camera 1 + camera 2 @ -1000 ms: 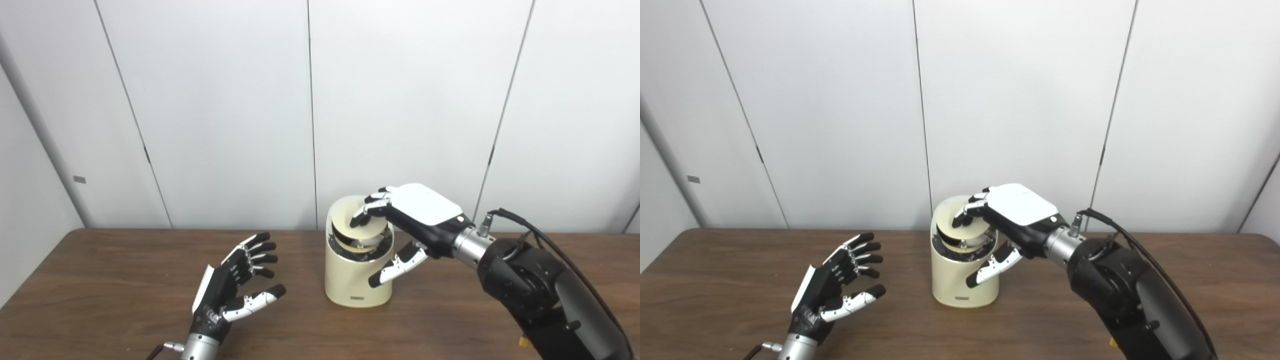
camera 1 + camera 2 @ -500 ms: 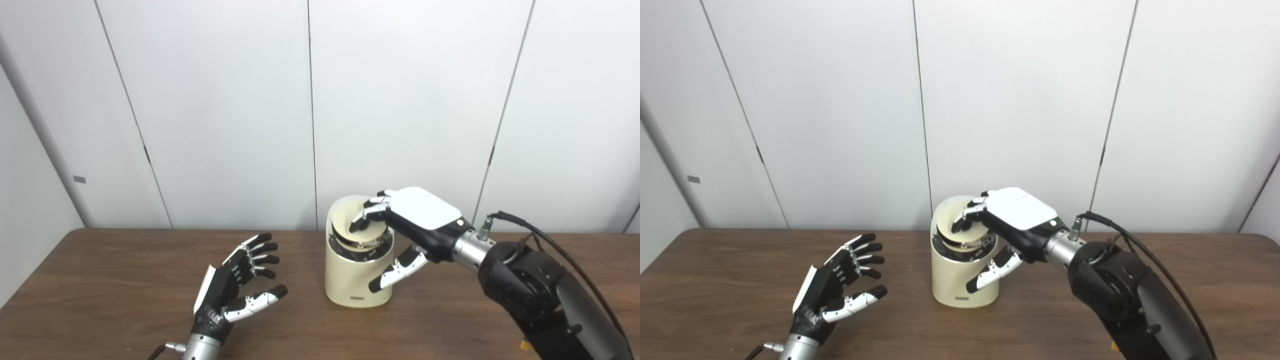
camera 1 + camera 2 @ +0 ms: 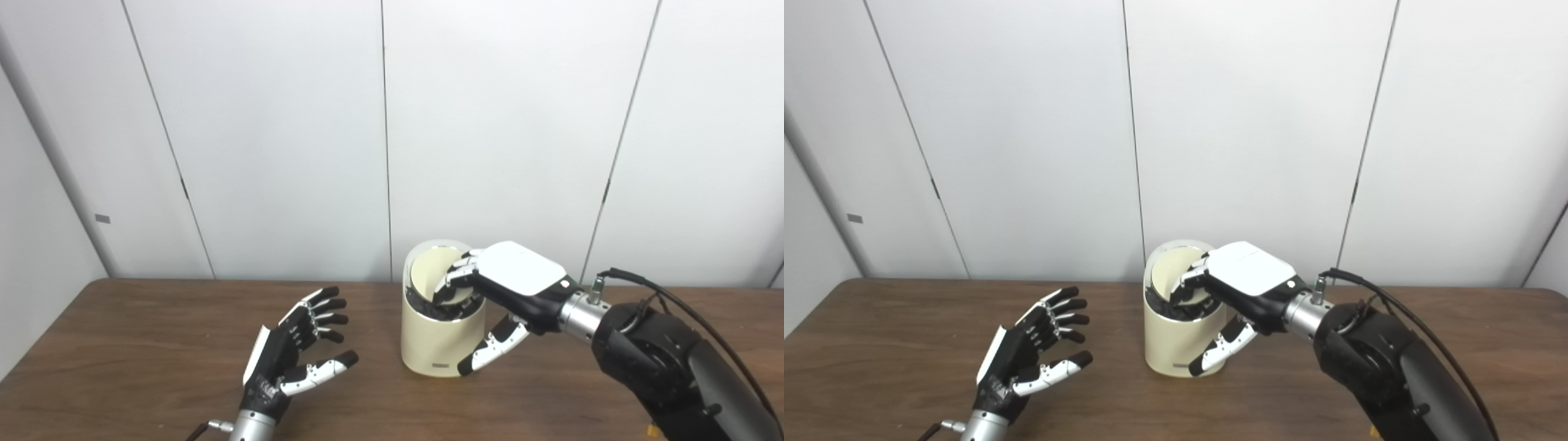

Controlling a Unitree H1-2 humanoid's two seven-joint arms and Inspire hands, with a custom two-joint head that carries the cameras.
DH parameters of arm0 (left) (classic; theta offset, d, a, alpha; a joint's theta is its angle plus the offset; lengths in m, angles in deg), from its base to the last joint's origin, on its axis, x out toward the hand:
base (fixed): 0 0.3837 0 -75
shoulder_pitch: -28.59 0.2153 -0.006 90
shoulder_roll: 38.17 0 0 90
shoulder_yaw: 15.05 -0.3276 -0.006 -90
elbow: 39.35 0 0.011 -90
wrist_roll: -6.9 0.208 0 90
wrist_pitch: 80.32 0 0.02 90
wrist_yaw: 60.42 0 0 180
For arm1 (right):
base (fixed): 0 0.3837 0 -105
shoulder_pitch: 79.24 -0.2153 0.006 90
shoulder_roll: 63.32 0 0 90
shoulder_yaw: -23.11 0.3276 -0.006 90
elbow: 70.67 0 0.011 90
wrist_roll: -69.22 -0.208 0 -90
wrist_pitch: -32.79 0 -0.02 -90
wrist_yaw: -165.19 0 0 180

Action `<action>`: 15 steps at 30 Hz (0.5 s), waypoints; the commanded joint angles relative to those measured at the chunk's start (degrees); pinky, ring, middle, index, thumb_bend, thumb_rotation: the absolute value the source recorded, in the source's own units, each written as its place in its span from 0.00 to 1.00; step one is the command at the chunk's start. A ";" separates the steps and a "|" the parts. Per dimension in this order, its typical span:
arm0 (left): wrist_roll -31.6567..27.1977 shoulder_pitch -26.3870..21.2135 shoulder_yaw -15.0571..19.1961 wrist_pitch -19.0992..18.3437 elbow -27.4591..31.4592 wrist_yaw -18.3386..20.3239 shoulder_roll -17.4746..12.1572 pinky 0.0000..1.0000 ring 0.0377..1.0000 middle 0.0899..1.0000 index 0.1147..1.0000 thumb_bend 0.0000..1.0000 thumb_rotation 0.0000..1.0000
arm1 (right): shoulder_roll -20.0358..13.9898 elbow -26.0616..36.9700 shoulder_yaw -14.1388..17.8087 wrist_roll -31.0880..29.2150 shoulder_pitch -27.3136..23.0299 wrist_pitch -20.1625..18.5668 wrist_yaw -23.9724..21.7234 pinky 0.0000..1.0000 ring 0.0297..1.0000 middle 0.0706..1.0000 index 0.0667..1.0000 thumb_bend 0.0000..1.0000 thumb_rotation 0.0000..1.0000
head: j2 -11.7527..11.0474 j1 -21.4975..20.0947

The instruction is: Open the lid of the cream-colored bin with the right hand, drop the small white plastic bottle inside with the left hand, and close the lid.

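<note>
The cream-colored bin [image 3: 429, 343] stands upright in the middle of the table. Its round lid [image 3: 429, 278] is tipped steeply, with a dark gap showing around its lower edge. My right hand [image 3: 511, 282] reaches over the bin from the right, its curled fingers [image 3: 456, 278] pressing on the lid. The thumb [image 3: 490, 352] stretches down the outside of the bin's front right. My left hand [image 3: 294, 352] hovers open and empty left of the bin, palm turned toward it. No white bottle shows in either view.
The brown wooden table [image 3: 153, 343] runs back to a white panelled wall [image 3: 275, 122]. A black cable [image 3: 667, 297] loops over my right forearm. Nothing else lies on the table.
My right hand has sunk lower onto the bin and its fingers have tipped the lid steeper. The left hand holds its place. The camera has shifted slightly.
</note>
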 commanded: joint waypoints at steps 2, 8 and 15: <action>-0.78 1.98 -0.56 -0.20 -0.18 -0.52 0.87 0.59 0.69 0.76 0.81 0.76 0.11 | -0.80 0.87 -0.90 1.69 -1.78 -0.51 -2.30 0.95 0.87 0.69 0.70 0.73 0.51 | 0.24 0.00; -0.65 2.22 -0.59 -0.94 0.55 -0.59 0.85 0.59 0.70 0.76 0.81 0.76 0.11 | -0.99 1.01 -2.12 3.30 -2.04 -2.46 -6.14 0.99 0.92 0.73 0.73 0.74 0.52 | 0.67 0.04; -0.03 2.38 -0.74 -0.82 0.88 -0.83 0.80 0.58 0.69 0.76 0.81 0.77 0.13 | -1.06 0.39 -3.64 4.96 -2.64 -4.50 -9.18 1.00 0.94 0.76 0.76 0.77 0.56 | 0.90 0.04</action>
